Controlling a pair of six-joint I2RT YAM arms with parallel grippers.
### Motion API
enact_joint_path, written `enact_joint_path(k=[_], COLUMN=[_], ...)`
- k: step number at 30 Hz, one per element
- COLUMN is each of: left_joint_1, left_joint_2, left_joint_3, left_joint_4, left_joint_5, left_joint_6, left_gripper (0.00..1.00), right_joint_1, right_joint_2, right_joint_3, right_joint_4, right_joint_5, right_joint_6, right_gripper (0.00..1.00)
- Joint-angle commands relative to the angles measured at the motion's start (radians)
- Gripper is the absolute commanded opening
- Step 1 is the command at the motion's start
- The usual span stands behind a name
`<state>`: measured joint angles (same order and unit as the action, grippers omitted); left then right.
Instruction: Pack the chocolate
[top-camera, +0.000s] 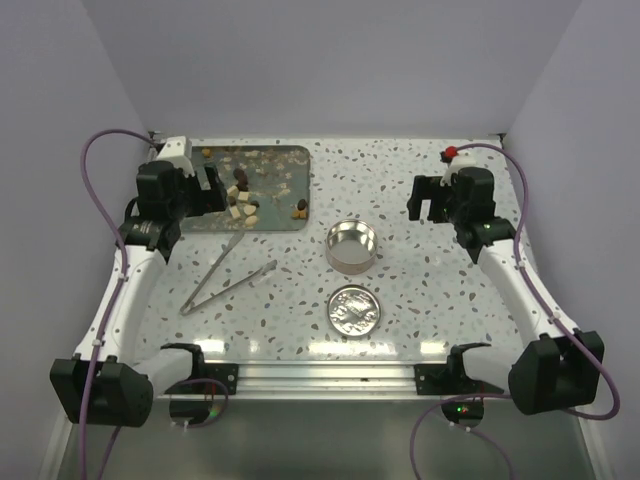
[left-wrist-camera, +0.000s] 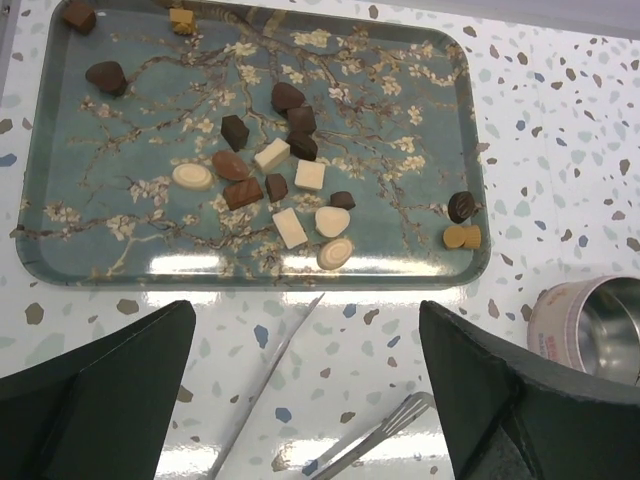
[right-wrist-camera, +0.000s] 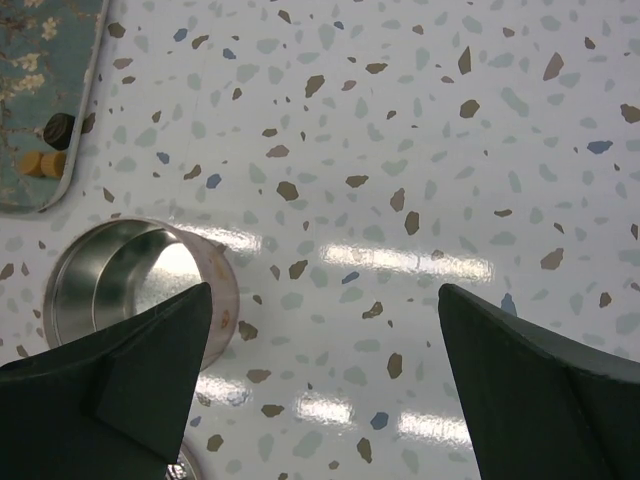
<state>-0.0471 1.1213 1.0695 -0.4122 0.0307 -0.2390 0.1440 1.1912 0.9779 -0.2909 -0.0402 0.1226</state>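
Note:
Several small dark brown and pale cream chocolates (left-wrist-camera: 285, 185) lie on a blue floral tray (left-wrist-camera: 420, 120) at the back left (top-camera: 262, 155). The round metal tin (top-camera: 352, 245) stands open at mid-table; it also shows in the left wrist view (left-wrist-camera: 590, 325) and the right wrist view (right-wrist-camera: 130, 280). Its lid (top-camera: 354, 309) lies nearer the front. My left gripper (top-camera: 210, 190) is open and empty above the tray's near left edge (left-wrist-camera: 305, 400). My right gripper (top-camera: 428, 200) is open and empty, right of the tin (right-wrist-camera: 320, 400).
Metal tongs (top-camera: 228, 275) lie on the speckled table in front of the tray, their tips in front and to the right of my left gripper (left-wrist-camera: 400, 420). A small red part of my right arm shows at the back right. White walls enclose the table.

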Motion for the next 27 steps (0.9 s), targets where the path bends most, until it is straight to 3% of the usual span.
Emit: enact_joint_path(k=[1,15,27], left_joint_1=[-0.002,-0.026,-0.073], left_joint_2=[-0.038,0.064,0.302], left_joint_3=[-0.023,-0.190,-0.214], left_joint_4=[0.029,-0.019,-0.036], left_joint_5=[0.009,-0.068,-0.167], left_joint_6=[0.044,0.092,0.101], left_gripper=[1.00,0.98,0.82], right_joint_1=[0.002,0.002,0.003], right_joint_2=[0.011,0.025,0.005], right_joint_3=[0.022,-0.001,-0.024], right_joint_4=[0.029,0.047,0.055], right_joint_5=[-0.007,-0.027,-0.024], right_joint_6=[0.006,0.018,0.012], right_gripper=[0.98,0.98,0.98])
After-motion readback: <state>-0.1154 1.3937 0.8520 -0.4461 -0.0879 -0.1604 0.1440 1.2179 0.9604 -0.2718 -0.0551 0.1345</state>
